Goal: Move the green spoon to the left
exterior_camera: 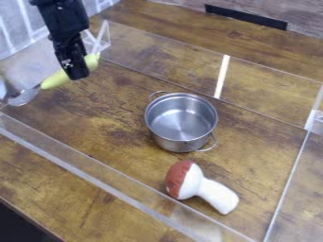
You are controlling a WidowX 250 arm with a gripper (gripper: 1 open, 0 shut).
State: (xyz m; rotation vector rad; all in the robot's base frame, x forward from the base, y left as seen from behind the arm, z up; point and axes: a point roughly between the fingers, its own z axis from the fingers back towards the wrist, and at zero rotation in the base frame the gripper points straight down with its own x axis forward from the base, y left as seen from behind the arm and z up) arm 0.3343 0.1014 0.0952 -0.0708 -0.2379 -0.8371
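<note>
The green spoon (51,82) has a yellow-green handle and a silver bowl that points toward the left edge of the view. It hangs tilted just above the wooden table at the far left. My gripper (76,68), black and coming down from the top left, is shut on the right end of the handle. The fingertips hide part of that end of the spoon.
A steel pot (180,121) stands in the middle of the table. A toy mushroom (199,185) with a brown cap lies near the front. Clear acrylic walls (222,77) fence the work area, with one low wall along the front left.
</note>
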